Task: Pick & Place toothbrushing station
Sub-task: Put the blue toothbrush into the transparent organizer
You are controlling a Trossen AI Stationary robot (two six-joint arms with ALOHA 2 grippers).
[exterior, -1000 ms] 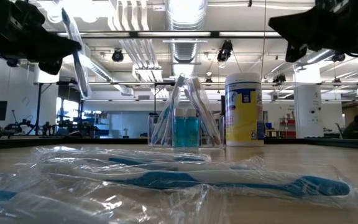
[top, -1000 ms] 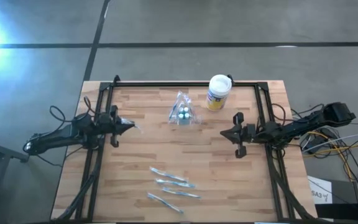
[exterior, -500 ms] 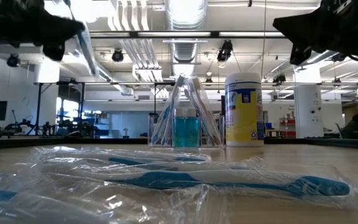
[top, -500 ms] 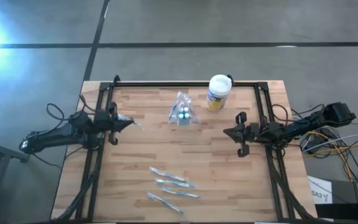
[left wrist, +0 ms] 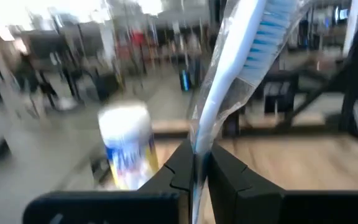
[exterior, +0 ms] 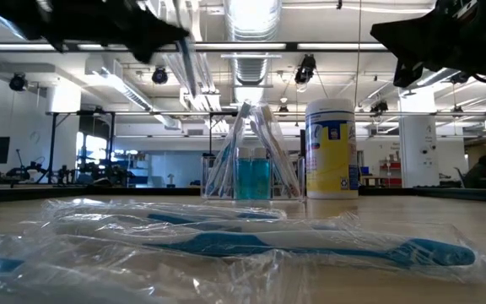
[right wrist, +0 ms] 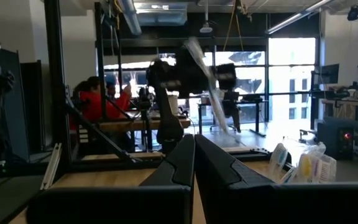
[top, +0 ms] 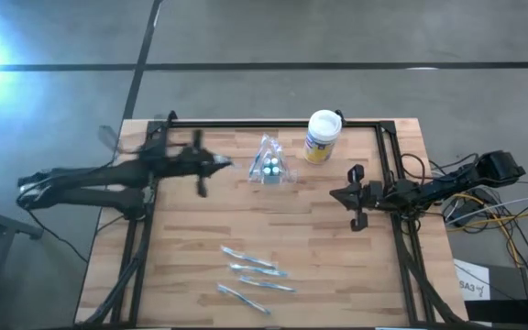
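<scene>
Toothbrushing station (top: 269, 166) stands on table (top: 200, 229), just beside the yellow-labelled canister (top: 321, 136). Left hand (top: 218, 165) near the station, above the table, pinching a wrapped toothbrush (left wrist: 229, 81). Right hand (top: 337, 195), fingers pressed together, empty, on the station's other side.

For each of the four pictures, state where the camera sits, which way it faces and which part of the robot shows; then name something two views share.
High view: above, looking straight down on the table; both arms, left tool, right tool.
Low view: at table-top height, looking across wrapped toothbrushes to the toothbrushing station.
Left wrist view: behind the left tool, shut on a wrapped toothbrush.
Right wrist view: behind the shut right tool, facing the left arm.
Shared: the canister shows in the high, low and left wrist views.
</scene>
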